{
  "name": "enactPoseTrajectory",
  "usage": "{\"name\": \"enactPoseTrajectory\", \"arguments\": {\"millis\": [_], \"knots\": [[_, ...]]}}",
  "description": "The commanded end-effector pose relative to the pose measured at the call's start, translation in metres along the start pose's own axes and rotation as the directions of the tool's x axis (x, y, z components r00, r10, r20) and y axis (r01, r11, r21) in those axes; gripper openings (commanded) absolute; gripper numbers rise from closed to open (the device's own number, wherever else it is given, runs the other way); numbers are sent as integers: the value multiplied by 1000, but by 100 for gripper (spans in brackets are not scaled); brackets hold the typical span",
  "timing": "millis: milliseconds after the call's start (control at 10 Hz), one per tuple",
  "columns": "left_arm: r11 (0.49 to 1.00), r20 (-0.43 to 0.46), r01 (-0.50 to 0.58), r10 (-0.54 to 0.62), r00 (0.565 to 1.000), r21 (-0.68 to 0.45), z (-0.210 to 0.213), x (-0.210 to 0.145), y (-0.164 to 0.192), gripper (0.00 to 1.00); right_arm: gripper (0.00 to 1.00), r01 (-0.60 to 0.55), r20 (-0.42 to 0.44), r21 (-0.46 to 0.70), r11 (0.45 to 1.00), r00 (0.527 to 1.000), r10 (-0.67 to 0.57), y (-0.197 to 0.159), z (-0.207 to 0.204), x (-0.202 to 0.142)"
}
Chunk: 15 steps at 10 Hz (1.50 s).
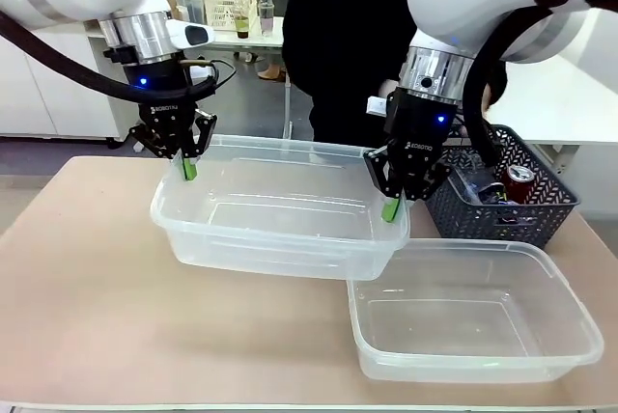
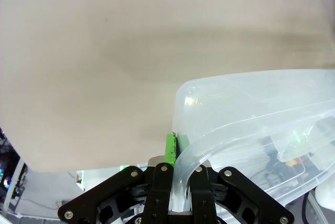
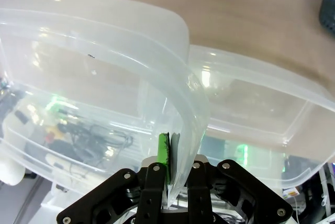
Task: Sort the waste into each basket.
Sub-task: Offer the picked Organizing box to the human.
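Note:
Both grippers hold one clear basket (image 1: 280,206) by its rim, and its right end overlaps the corner of the second clear basket (image 1: 473,321), which rests on the table at the front right. My left gripper (image 1: 186,167) is shut on the far left corner of the rim, and my right gripper (image 1: 393,206) is shut on the right rim. In the left wrist view the left gripper (image 2: 178,150) pinches the rim of the held basket (image 2: 251,103). The right wrist view shows my right gripper (image 3: 170,153) clamping the held basket (image 3: 104,51), with the second basket (image 3: 261,103) beyond. Both baskets are empty. The waste, a red can (image 1: 521,177) and other pieces (image 1: 483,191), lies in a dark lattice basket.
The dark blue-grey lattice basket (image 1: 502,191) stands at the right, just behind the right gripper. A person in black (image 1: 338,46) stands at the far side. Bare tan table (image 1: 87,288) spreads to the left and front.

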State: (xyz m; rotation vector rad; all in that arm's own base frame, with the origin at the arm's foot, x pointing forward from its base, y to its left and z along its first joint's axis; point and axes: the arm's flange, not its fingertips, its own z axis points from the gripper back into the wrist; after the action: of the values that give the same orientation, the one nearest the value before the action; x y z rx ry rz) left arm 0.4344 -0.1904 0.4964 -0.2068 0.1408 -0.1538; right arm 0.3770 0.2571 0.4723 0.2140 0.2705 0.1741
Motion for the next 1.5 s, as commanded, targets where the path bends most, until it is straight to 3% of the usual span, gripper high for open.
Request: {"name": "enactPoseTrajectory", "arguments": {"millis": [0, 1400], "knots": [[1000, 20, 7, -7, 1000, 11, 1, 1, 1, 4, 7, -9, 8, 3, 1000, 1000, 9, 2, 5, -3], [1000, 20, 7, -7, 1000, 11, 1, 1, 1, 4, 7, -9, 8, 3, 1000, 1000, 9, 2, 5, -3]]}}
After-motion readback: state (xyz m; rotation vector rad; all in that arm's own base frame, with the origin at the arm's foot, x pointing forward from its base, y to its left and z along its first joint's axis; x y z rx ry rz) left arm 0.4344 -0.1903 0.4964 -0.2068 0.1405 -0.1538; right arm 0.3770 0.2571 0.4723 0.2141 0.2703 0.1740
